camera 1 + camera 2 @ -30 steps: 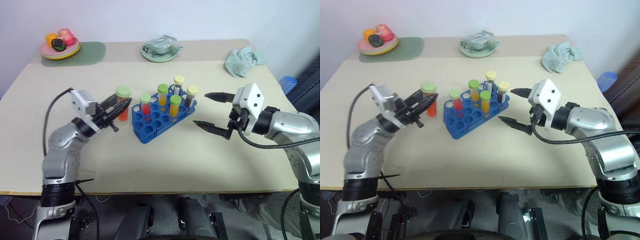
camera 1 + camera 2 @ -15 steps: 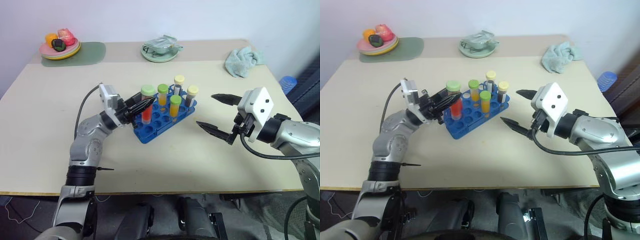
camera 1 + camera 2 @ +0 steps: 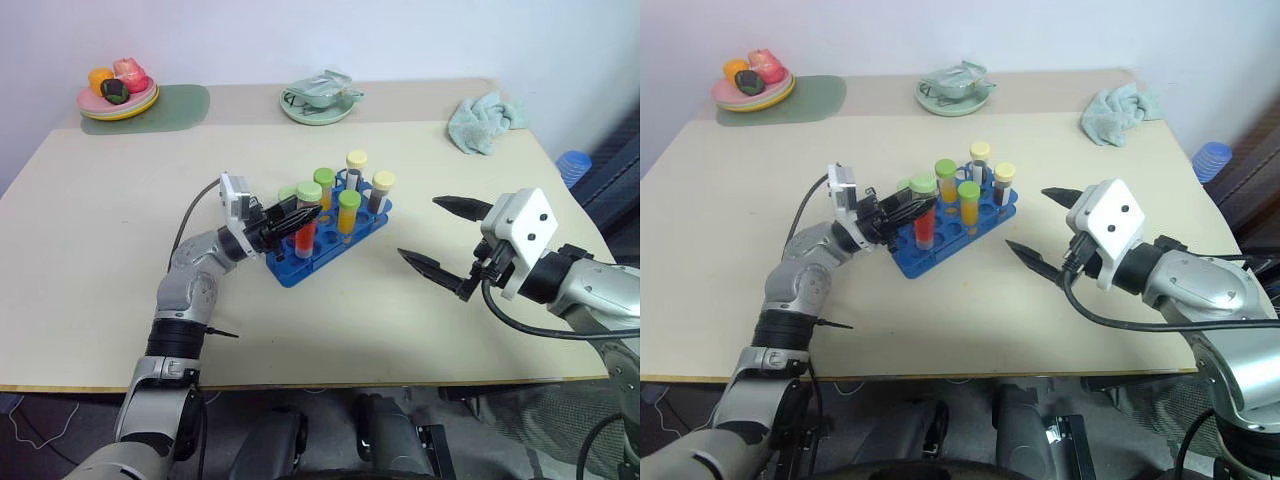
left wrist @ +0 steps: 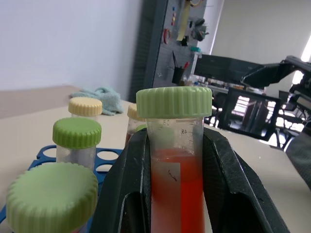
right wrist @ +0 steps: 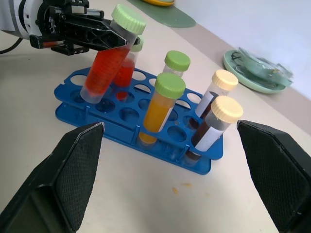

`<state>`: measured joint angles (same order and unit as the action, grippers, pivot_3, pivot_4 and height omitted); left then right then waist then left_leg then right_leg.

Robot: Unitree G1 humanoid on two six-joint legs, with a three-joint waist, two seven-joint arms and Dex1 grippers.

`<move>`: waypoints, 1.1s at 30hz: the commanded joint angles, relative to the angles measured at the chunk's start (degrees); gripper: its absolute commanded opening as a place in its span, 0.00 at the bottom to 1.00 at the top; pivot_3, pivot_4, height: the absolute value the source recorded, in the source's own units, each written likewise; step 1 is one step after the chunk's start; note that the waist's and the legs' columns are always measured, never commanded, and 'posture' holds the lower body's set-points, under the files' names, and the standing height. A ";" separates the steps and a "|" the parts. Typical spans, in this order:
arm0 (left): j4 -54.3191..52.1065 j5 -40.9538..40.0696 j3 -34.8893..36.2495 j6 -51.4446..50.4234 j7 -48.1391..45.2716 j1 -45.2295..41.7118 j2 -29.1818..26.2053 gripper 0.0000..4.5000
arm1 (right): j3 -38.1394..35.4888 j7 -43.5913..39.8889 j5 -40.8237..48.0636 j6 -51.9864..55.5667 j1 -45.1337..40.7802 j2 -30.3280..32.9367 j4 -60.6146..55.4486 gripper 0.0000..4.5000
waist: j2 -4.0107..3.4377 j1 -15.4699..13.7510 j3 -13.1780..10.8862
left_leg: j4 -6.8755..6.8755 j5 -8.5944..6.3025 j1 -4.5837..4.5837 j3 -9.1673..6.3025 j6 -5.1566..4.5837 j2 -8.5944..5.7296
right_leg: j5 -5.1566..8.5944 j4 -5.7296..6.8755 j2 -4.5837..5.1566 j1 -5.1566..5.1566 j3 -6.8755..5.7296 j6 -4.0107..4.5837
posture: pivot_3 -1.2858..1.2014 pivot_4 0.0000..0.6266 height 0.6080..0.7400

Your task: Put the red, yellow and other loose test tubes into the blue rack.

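Note:
My left gripper (image 3: 296, 216) is shut on a red test tube with a green cap (image 5: 104, 63), which it holds tilted over the left end of the blue rack (image 3: 300, 270). The tube's lower end reaches the rack's top plate; I cannot tell if it is inside a hole. In the left wrist view the tube (image 4: 175, 160) sits clamped between both black fingers (image 4: 121, 194). Several capped tubes stand in the rack: orange-yellow ones (image 5: 155, 109), dark ones with cream caps (image 5: 214, 128) and another red one. My right gripper (image 3: 418, 228) hangs open to the right of the rack, holding nothing.
At the table's back left a plate of fruit (image 3: 118, 90) sits on a green mat. A bowl with a wrapper (image 3: 320, 100) stands at the back centre and a teal cloth (image 3: 485, 120) lies at the back right. A blue object (image 3: 575, 165) sits past the right edge.
My left gripper carried the red tube rightward from beside the rack to over its left end and lowered it. The right gripper drew back a little, staying open.

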<state>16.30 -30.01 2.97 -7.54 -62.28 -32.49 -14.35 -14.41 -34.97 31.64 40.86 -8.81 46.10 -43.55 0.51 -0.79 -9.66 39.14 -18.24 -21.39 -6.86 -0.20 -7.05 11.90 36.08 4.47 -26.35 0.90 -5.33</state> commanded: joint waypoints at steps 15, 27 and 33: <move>7.71 8.87 -2.74 14.62 1.99 -1.92 2.96 0.17 | -2.37 1.09 0.93 -0.69 -0.38 0.99 -2.22 1.00 | 0.02 0.00 0.03 | 0.00 0.00 0.03 0.02 0.00 0.00 | -0.01 0.01 0.00 0.02 0.02 -0.01 | 0.52 0.24 1.00; 4.75 5.76 -1.38 13.94 2.72 1.65 4.19 0.71 | -2.66 0.51 0.79 -1.32 1.09 0.73 -2.37 1.00 | 0.05 0.04 0.08 | 0.02 0.00 0.05 0.03 -0.01 0.01 | -0.02 0.01 -0.01 0.05 0.03 -0.04 | 0.52 0.24 1.00; -4.97 3.35 -1.80 7.32 4.52 4.63 2.31 0.92 | -2.80 -0.47 1.11 -1.53 1.20 0.72 -1.48 1.00 | 0.07 0.01 0.07 | 0.02 0.00 0.03 0.03 -0.01 0.01 | -0.02 0.01 -0.01 0.04 0.03 -0.04 | 0.52 0.24 1.00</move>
<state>15.84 -24.85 0.86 1.82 -58.34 -28.55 -11.50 -15.95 -35.03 32.29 40.67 -7.47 46.23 -44.64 0.58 -0.78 -9.59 39.16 -18.24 -21.36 -6.83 -0.21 -7.04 11.88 36.08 4.47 -26.31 0.94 -5.38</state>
